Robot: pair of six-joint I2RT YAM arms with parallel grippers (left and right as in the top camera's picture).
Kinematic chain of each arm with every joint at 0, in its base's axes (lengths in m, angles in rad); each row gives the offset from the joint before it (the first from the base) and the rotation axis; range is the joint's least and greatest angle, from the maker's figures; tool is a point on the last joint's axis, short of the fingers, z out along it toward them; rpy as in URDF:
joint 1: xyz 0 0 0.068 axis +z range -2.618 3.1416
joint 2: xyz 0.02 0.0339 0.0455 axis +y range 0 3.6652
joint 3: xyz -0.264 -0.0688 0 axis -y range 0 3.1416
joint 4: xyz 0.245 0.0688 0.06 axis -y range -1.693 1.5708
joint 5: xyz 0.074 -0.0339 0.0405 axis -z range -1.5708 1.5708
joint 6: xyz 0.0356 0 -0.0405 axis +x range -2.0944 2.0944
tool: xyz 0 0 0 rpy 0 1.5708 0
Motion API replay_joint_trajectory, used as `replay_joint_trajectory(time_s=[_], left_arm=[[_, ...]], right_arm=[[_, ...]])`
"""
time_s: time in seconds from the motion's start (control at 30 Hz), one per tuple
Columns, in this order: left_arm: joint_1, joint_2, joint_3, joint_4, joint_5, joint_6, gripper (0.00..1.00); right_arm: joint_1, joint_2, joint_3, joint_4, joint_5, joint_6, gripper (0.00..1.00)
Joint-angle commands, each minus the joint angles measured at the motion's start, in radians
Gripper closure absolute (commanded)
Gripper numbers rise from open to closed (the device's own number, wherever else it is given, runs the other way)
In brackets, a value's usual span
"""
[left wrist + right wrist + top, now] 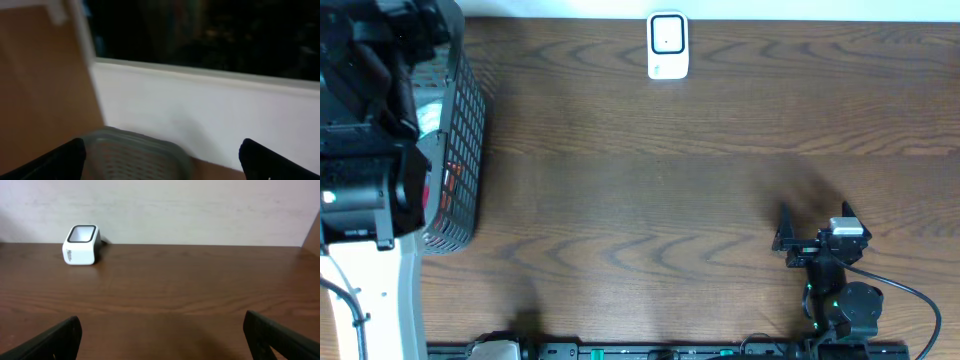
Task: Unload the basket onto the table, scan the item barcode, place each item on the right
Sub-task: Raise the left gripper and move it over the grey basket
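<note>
Worktop (640,150) of brown wood grain, matt: the barcode scanner (668,45), a small white block of smooth plastic with rounded corners and a dark rounded-square window on its upper face, stands at the 12 o'clock edge. A grey basket (460,150) of fine mesh with rounded corners sits at 9 to 10 o'clock, red-and-white contents showing through the mesh but not identifiable, and the left claw (162,167) hangs over it with its black fingers wide apart and empty. The right claw (162,345) is at 4 o'clock, low over the worktop, spread wide, holding nothing and facing the back wall
</note>
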Motion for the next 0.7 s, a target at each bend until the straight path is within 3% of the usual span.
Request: replay_joint_trajectory(time_s=[0.0, 0.17, 0.53, 0.67], left_arm=[[0.069, 0.046, 0.023, -0.008, -0.101, 0.004, 0.02], [0.175, 0.1, 0.023, -0.041, -0.099, -0.036, 0.02], [0.232, 0.161, 0.016, -0.103, -0.1, -0.035, 0.02], [0.318, 0.229, 0.016, -0.195, -0.1, -0.045, 0.02]], right_arm=[[0.004, -0.006, -0.004, -0.001, 0.005, -0.008, 0.01], [0.004, -0.005, -0.004, -0.001, 0.005, -0.008, 0.01], [0.004, -0.005, -0.004, -0.001, 0.005, -0.008, 0.01], [0.004, -0.005, -0.004, -0.001, 0.005, -0.008, 0.01]])
